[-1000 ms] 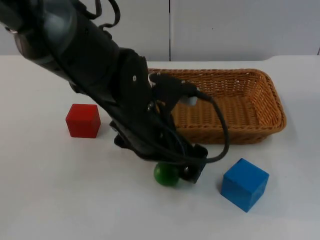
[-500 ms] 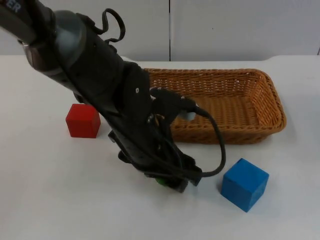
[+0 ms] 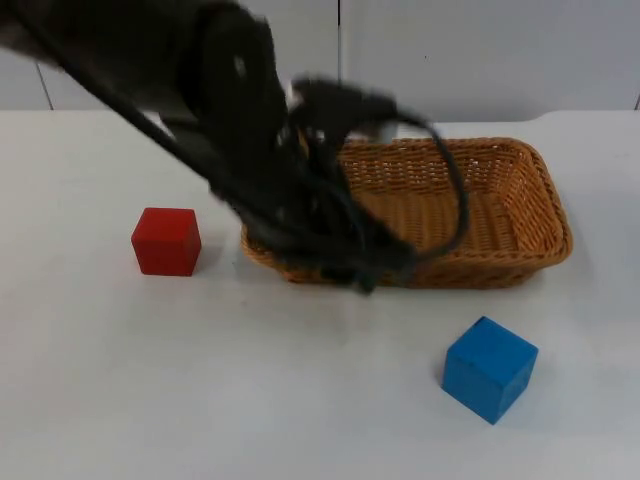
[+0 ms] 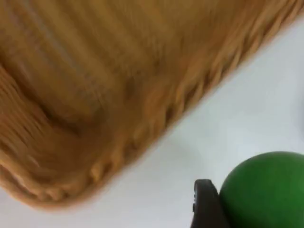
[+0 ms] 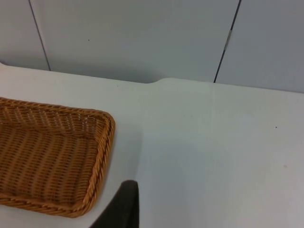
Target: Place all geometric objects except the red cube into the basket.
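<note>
Left end effector (image 3: 365, 275): over the near rim of the wicker basket (image 3: 520, 210), towards the basket's red-cube end, arm reaching in across that end of the basket. Arm is motion-smeared in the top view, so finger detail there cannot be read.

Left wrist view: green ball (image 4: 266, 190) sits directly against the inner face of one black fingertip (image 4: 205, 202); the ball is held off the table. Fingers closed down to the ball's width, gripping it. Beyond the ball, the basket's woven rim and inside wall run diagonally, with a strip of white table (image 4: 247, 109) between rim and ball. From this view the ball lies just outside the basket's near rim, not yet over its floor.

Red cube (image 3: 166, 240): on the table, well apart from the basket, off its short end. Flat on one face, untouched.

Blue cube (image 3: 489, 368): on the table on the near side of the basket, near its long wall but not touching. Turned so one corner points towards the camera. Still outside the basket.

Basket: rectangular, upright, long axis parallel to the grey partition wall (image 3: 480, 55). The visible part of its floor holds no objects.

Right end effector (image 5: 124, 204): waits above the table beside the basket's far short end; one dark fingertip visible in the right wrist view. Cannot tell how far apart its fingers are. Holds nothing that can be seen.
</note>
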